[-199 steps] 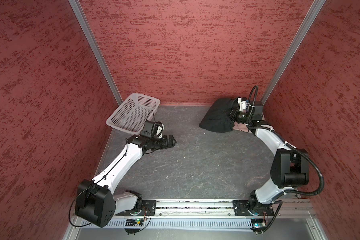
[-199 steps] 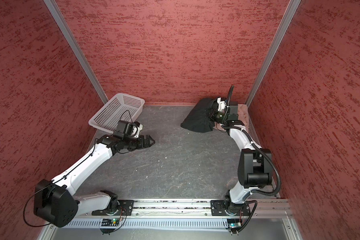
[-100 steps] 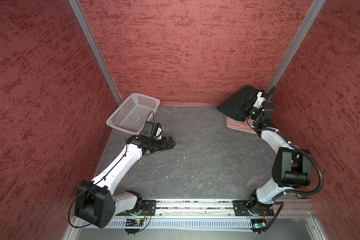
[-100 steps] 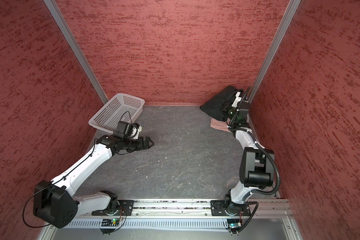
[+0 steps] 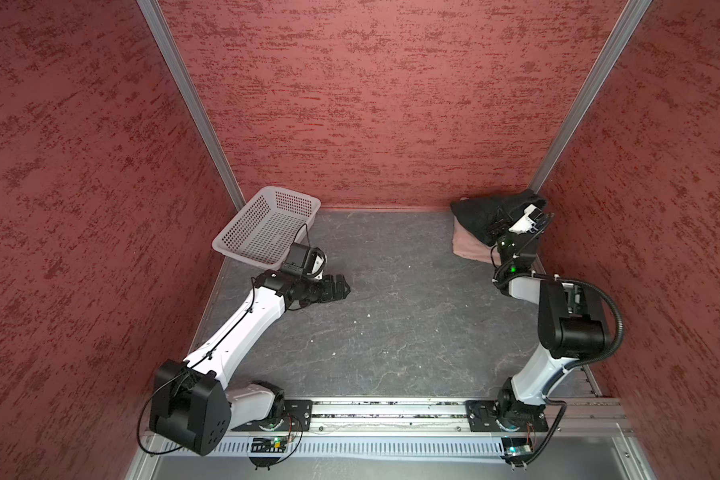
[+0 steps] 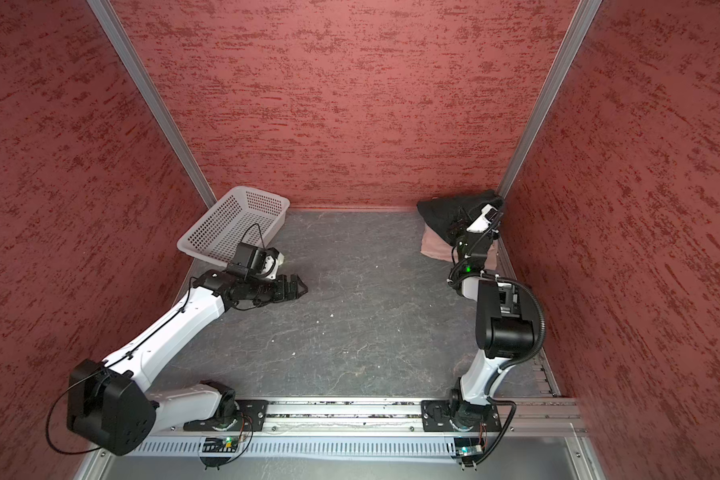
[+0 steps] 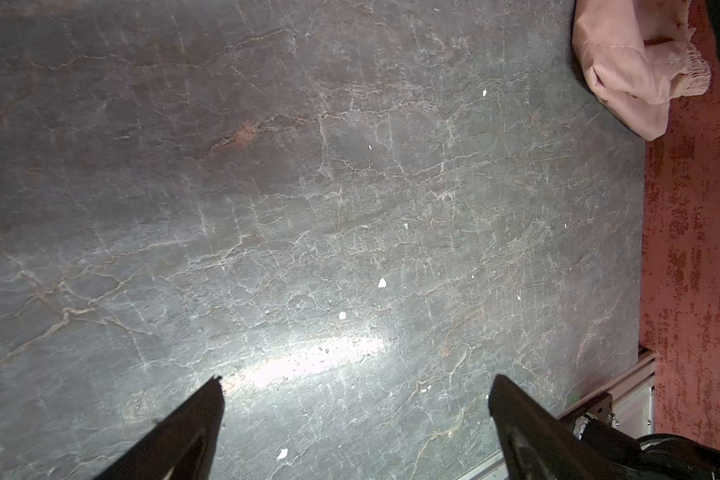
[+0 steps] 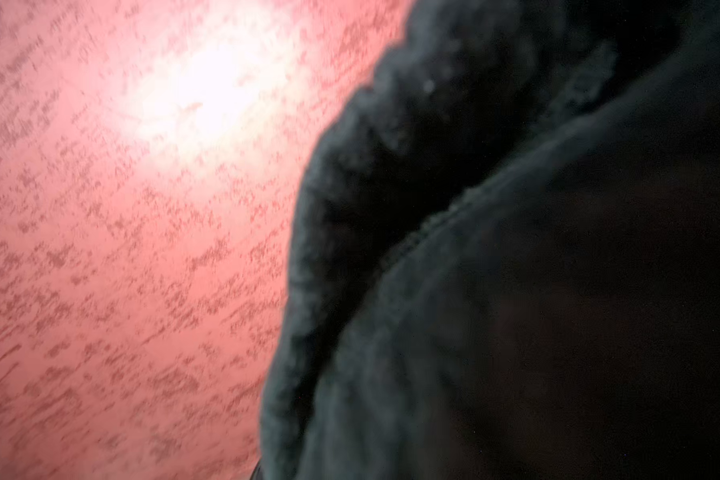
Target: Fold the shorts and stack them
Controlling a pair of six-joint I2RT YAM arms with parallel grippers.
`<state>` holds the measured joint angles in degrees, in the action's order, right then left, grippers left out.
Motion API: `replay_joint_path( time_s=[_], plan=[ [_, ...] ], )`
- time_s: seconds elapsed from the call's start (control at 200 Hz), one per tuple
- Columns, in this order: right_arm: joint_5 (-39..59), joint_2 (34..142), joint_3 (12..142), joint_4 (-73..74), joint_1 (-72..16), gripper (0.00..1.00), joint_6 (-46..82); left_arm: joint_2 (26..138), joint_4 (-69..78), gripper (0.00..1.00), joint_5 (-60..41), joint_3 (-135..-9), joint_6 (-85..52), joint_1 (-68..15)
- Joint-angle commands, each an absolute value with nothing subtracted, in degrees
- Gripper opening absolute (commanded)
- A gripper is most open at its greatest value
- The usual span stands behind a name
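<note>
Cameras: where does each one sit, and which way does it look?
Top views: high in front, looking down on table, basket, left arm, right arm.
Left wrist: on left arm, looking across table to pink shorts; open left gripper shows.
Right wrist: on right arm, against black shorts, wall behind; no gripper shows.
Shared: pink shorts, in left wrist and both top views.

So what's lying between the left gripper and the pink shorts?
Only bare tabletop with a few white specks, seen in the left wrist view, from the open left gripper to the pink shorts.
</note>
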<state>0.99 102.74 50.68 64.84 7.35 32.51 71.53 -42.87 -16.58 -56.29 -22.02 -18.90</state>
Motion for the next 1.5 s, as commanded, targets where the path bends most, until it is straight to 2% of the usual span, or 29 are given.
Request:
replay_joint_path(
  time_s=[0.0, 0.205, 0.361, 0.451, 0.476, 0.541, 0.606, 0.786, 0.867, 1.067, 1.282, 1.393, 1.498],
  plan=[
    [-4.14, 103.98, 52.96, 77.12, 7.79, 0.00, 31.58, 72.07, -43.99, 0.99, -16.37, -55.68, -21.05, -18.49],
    [-6.77, 111.24, 50.38, 80.27, 8.10, 0.00, 35.56, 73.24, -42.39, 0.99, -16.95, -54.66, -21.92, -18.37],
    [-6.64, 120.57, 46.56, 88.84, 9.09, 0.00, 46.37, 74.53, -41.98, 0.99, -17.75, -54.58, -22.02, -18.37],
    [-6.41, 120.77, 45.75, 85.04, 8.99, 0.01, 49.12, 74.62, -42.24, 0.99, -17.80, -54.80, -21.84, -18.37],
    [-6.69, 120.11, 45.33, 83.44, 9.04, 0.08, 49.17, 74.55, -42.32, 0.99, -17.80, -54.84, -21.71, -18.37],
    [-7.89, 117.19, 44.09, 78.17, 9.03, 0.39, 48.79, 74.29, -42.29, 0.99, -17.67, -54.93, -21.64, -18.28],
    [-8.11, 113.20, 43.52, 71.45, 9.03, 0.45, 47.00, 73.98, -42.10, 0.99, -17.38, -55.03, -21.60, -18.06],
    [-7.87, 105.32, 47.16, 52.51, 9.16, 0.88, 41.67, 72.60, -39.92, 0.99, -16.17, -55.69, -20.44, -17.08],
    [-8.03, 102.20, 50.06, 42.06, 9.38, 0.97, 40.42, 72.76, -40.33, 0.99, -15.08, -57.17, -19.00, -16.38],
    [-4.20, 94.48, 54.35, 19.85, 10.14, 0.99, 41.19, 71.73, -39.85, 0.99, -13.56, -58.11, -17.33, -12.89],
    [-5.30, 78.15, 46.37, 9.56, 10.46, 0.99, 40.15, 68.10, -35.41, 0.99, -11.53, -55.20, -16.72, -7.61],
    [-6.65, 70.18, 44.40, 2.74, 10.46, 0.99, 36.47, 63.73, -30.97, 0.99, -7.40, -52.02, -16.72, -3.70],
    [-6.88, 64.62, 41.69, 0.27, 10.46, 0.99, 31.54, 57.77, -22.71, 0.99, 0.67, -45.41, -15.67, -0.64]
  ],
)
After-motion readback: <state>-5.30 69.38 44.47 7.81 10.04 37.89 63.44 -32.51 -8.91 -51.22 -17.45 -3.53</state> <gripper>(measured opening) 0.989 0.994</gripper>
